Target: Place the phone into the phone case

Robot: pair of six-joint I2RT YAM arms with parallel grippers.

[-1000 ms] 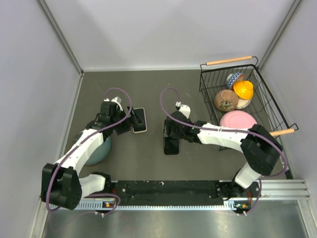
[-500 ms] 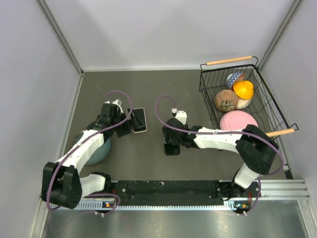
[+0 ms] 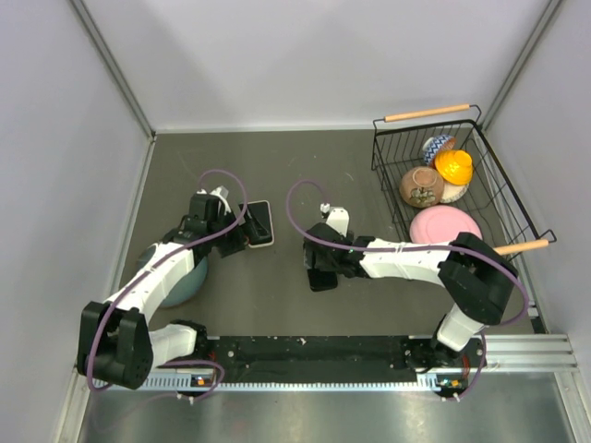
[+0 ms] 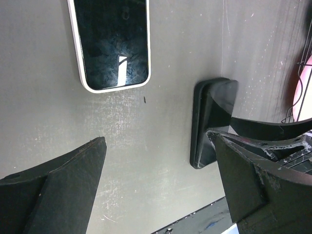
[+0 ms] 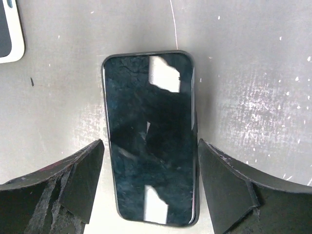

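The black phone (image 3: pixel 320 274) lies flat, screen up, on the grey table (image 3: pixel 277 166). My right gripper (image 3: pixel 321 261) is open and low over it, with one finger on each long side of the phone (image 5: pixel 148 151); I cannot tell whether the fingers touch it. The white-rimmed phone case (image 3: pixel 261 223) lies to the left, and its corner shows in the right wrist view (image 5: pixel 7 34). My left gripper (image 3: pixel 238 236) is open and empty beside the case (image 4: pixel 112 44), over bare table. The left wrist view also shows the phone (image 4: pixel 209 122) at a slant.
A black wire basket (image 3: pixel 480 125) at the back right holds a brown bowl (image 3: pixel 422 186), an orange item (image 3: pixel 454 166) and a pink plate (image 3: pixel 443 224). A blue-grey bowl (image 3: pixel 180 281) sits under my left arm. Grey walls close in the left, back and right sides.
My right gripper has moved toward the near edge and come down over the phone, fingers now straddling it. The phone, the case and my left arm have hardly moved.
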